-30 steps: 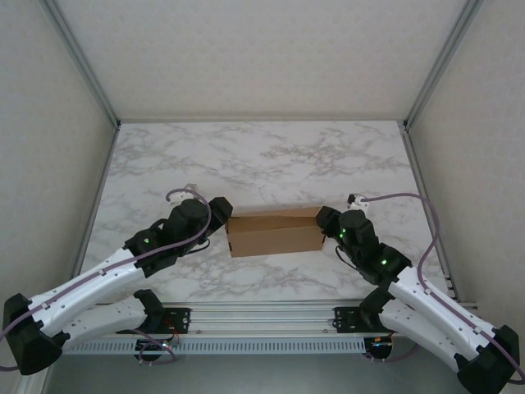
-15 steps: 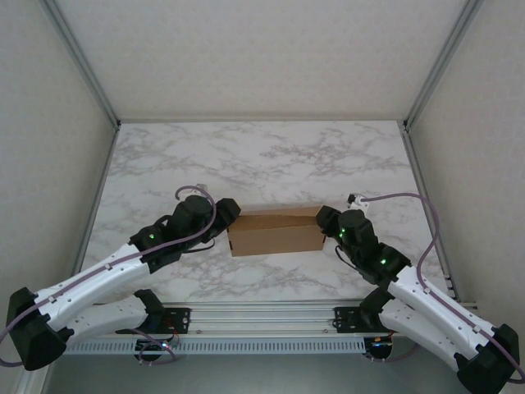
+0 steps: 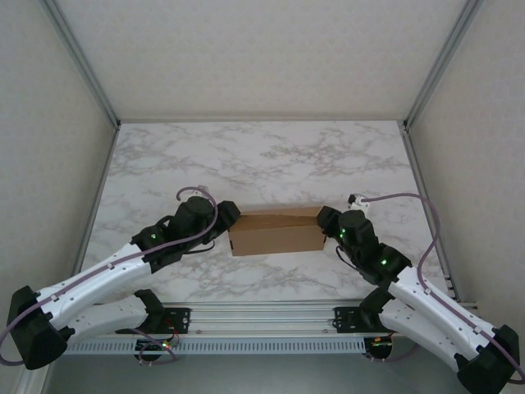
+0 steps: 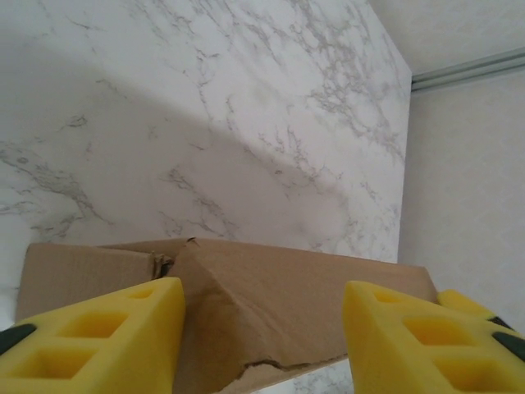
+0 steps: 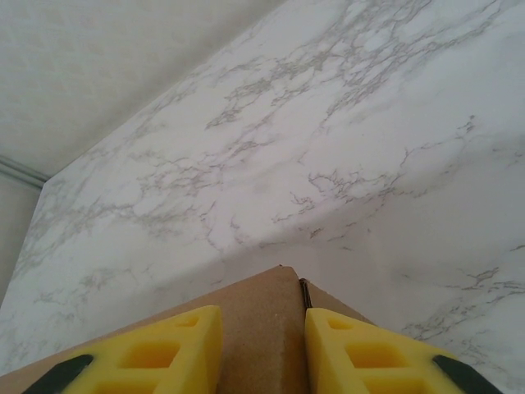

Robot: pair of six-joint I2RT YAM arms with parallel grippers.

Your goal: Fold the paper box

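Both paper box (image 3: 275,232) ends hidden by arms (image 3: 184,226), top cam.

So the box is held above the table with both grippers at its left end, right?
Not quite. The box is held above the table with the left gripper at its left end and the right gripper at its right end; the top view shows it.

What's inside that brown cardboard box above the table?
Nothing inside shows: the paper box is open at the top, but only part of the interior is in view, so whether it holds anything cannot be seen. It is held above the marble table.
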